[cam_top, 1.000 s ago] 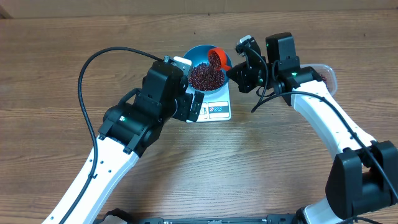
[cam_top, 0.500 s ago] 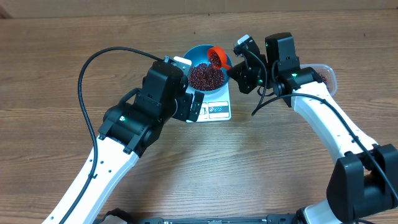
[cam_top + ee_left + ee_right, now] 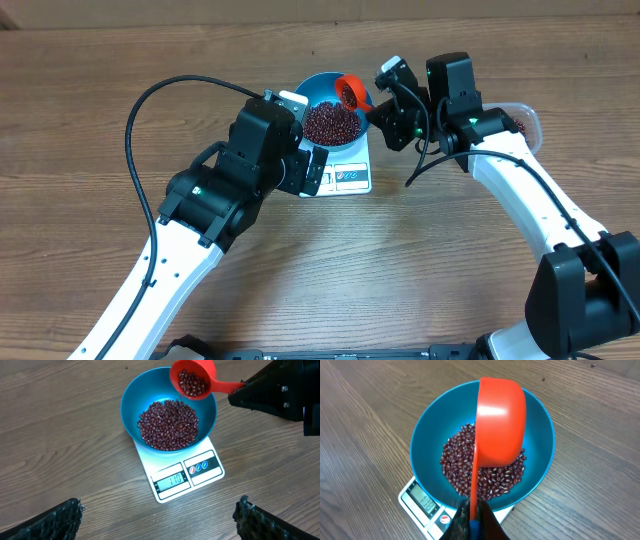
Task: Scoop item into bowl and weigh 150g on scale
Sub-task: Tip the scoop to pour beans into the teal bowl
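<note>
**Scoop of beans held over the bowl on the scale**

The beans (image 3: 168, 425) lie as a loose maroon heap in the bottom of the blue bowl (image 3: 131, 415). A few more sit in the orange-red scoop (image 3: 500, 425), which hangs tipped over the bowl, near the rim on the right arm's side. In the left wrist view its mouth shows, with beans in it. In the right wrist view only its smooth back shows, hiding part of the heap.

The bowl stands on the white scale (image 3: 165, 495) and covers most of the plate. The display (image 3: 171, 481) and the blue-marked buttons stay clear along the near edge. The display shows dark digits, too small to read with certainty.

The right gripper (image 3: 474, 522) is clamped tight on the scoop's thin handle. The left gripper (image 3: 157, 510) has its jaws spread wide and grasps nothing, hovering above the table (image 3: 100, 80) just short of the scale. Behind the right arm, a clear tub (image 3: 527, 118) is partly hidden.
</note>
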Robot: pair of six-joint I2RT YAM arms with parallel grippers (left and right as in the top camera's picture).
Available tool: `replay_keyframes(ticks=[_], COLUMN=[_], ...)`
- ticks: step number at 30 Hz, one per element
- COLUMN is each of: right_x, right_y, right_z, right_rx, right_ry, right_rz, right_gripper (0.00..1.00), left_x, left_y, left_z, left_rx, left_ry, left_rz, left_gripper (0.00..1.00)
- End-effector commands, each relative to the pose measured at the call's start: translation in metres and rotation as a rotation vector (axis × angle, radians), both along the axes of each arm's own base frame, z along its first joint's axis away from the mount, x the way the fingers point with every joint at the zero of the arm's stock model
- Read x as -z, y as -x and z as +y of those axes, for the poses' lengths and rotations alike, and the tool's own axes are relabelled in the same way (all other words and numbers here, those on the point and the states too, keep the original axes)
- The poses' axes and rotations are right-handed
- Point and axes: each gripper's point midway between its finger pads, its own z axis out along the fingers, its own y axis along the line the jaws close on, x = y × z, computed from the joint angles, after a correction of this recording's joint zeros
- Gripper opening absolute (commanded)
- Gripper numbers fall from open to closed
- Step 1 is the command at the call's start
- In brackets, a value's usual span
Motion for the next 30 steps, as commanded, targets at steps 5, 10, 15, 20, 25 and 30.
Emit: replay_keyframes(ticks=[5, 10, 15, 20, 25, 30], right_x=[-0.031, -0.031, -0.031, -0.032, -0.036, -0.044], right_y=[-0.003, -0.003, -0.003, -0.004, -0.008, -0.015], right_z=[0.003, 0.003, 0.004, 0.004, 0.005, 0.006], right_rx=[-0.123, -0.161, -0.189, -0.208, -0.258, -0.281], right_ry=[0.073, 0.101, 0.118, 0.132, 0.169, 0.191], right_rz=[-0.181, -0.218, -0.243, -0.268, -0.342, -0.42], right_gripper=[0.04, 0.04, 0.04, 0.04, 0.04, 0.04], left_x=[-0.013, -0.013, -0.013, -0.013, -0.013, -0.013], left_y=[0.0, 0.0, 0.0, 0.0, 0.0, 0.0], left_z=[-0.001, -0.001, -0.001, -0.001, -0.001, -0.001], left_rx=[0.017, 0.017, 0.017, 0.017, 0.017, 0.017], left_ry=[0.011, 0.011, 0.011, 0.011, 0.011, 0.011], left_rz=[-0.032, -0.032, -0.032, -0.032, -0.032, -0.032], left_gripper=[1.0, 1.0, 1.0, 1.0, 0.99, 1.0])
